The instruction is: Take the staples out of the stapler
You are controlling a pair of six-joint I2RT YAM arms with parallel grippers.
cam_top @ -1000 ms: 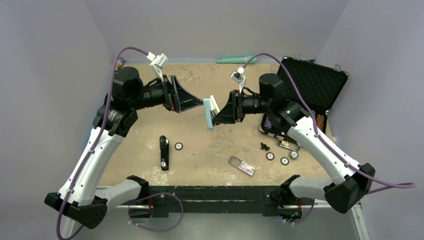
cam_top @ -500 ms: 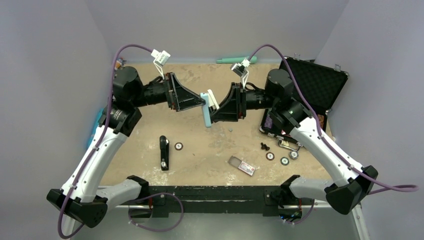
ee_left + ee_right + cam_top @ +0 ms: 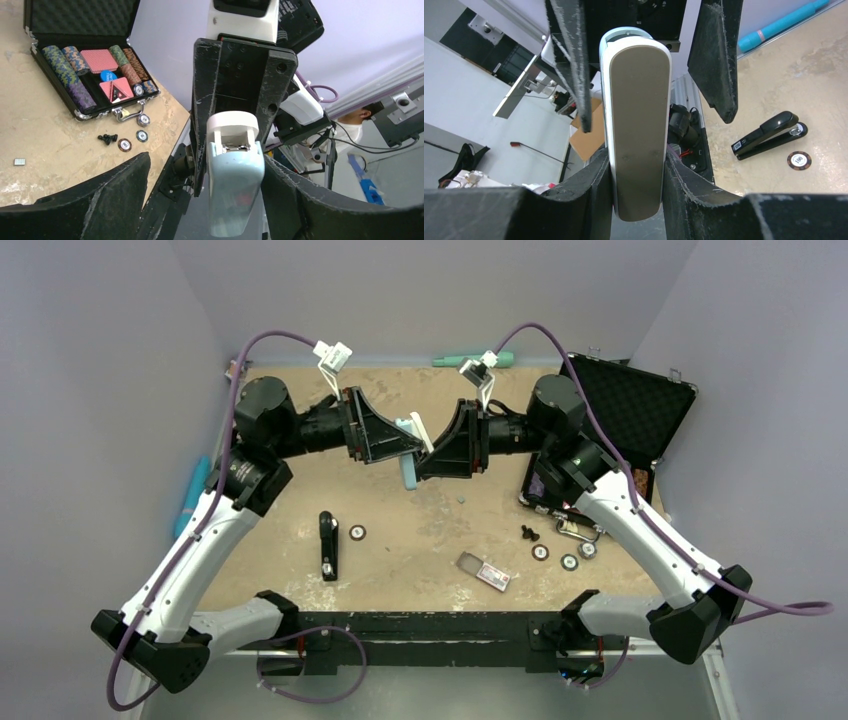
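fingers of the left arm, still apart, have just swung in to straddle the pale blue stapler and begun narrowing. right fingers stay clamped on it above the counter. staples seem to glint inside, not yet out.

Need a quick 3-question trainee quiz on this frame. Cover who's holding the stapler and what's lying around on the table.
1. True or false: the right fingers are clamped on the light blue stapler, holding it up off the table.
2. What lies on the table just left of the lone chip? A) a mug B) a black stapler C) scissors
3. Fill in: the lid of the case at the right side of the table is ____.

Key: 1 true; 2 B; 3 open.
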